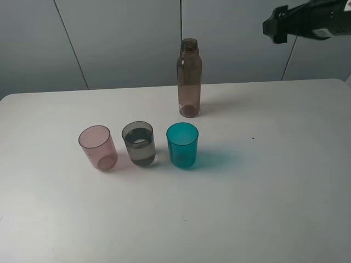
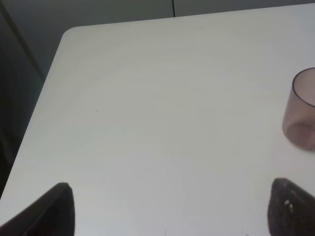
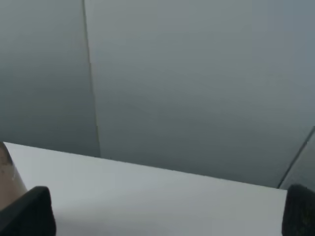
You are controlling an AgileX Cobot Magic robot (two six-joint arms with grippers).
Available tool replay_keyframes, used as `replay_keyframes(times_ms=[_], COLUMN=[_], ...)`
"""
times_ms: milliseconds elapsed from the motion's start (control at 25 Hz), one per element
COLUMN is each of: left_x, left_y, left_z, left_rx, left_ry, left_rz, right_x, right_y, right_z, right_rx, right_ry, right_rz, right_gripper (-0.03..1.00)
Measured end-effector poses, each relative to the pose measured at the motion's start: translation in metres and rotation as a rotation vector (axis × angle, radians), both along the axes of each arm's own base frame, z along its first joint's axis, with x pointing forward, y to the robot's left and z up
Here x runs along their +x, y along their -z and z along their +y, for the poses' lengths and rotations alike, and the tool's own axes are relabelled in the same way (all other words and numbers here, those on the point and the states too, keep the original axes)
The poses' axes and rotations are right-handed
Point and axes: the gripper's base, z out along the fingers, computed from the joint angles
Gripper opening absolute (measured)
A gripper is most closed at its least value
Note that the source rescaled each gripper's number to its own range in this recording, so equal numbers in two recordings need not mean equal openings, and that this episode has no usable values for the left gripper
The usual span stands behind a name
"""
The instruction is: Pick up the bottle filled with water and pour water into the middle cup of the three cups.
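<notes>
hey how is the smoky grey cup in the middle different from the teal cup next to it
The transparent smoky grey plastic tumbler is see-through and dull grey, while the teal plastic tumbler is a saturated blue-green. The grey tumbler appears to hold liquid with a visible waterline partway up; no such line shows in the teal one. The teal tumbler throws a tinted green shadow on the white table; the grey one's shadow is faint. Both stand upright, apart, and look the same size and tapered shape.

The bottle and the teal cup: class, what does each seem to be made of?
The bottle: probably clear smoky brown-grey plastic, glossy; the wall shows through it, though glass cannot be excluded. The teal cup: likely translucent tinted plastic, smooth; it casts a teal-coloured shadow on the white table.
</notes>
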Motion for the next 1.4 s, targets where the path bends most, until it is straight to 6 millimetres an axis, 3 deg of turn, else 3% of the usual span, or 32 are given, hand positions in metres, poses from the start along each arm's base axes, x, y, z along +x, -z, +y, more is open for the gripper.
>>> replay_keyframes(times_ms=[160, 480, 640, 880, 1160, 1400], left_x=[0.000, 0.000, 0.000, 0.000, 0.000, 0.000], left_y=[0.000, 0.000, 0.000, 0.000, 0.000, 0.000], left_z=[0.000, 0.000, 0.000, 0.000, 0.000, 0.000], left_rx=[0.002, 0.004, 0.004, 0.002, 0.002, 0.002], left_ry=[0.001, 0.002, 0.002, 0.001, 0.001, 0.001], left_rz=[0.000, 0.000, 0.000, 0.000, 0.000, 0.000], right_x=[-0.050, -0.161, -0.217, -0.281, -0.319, -0.318], right_y=[-0.043, -0.070, -0.072, -0.049, -0.021, 0.005], right_z=[-0.010, -0.027, -0.036, -0.045, -0.052, -0.052], right_rx=[-0.016, -0.062, -0.068, -0.031, -0.009, -0.014], right_ry=[0.018, -0.012, -0.015, -0.028, -0.028, -0.028], right_rz=[0.068, 0.307, 0.318, 0.193, 0.055, 0.089], right_gripper=[1.00, 1.00, 1.00, 1.00, 1.00, 1.00])
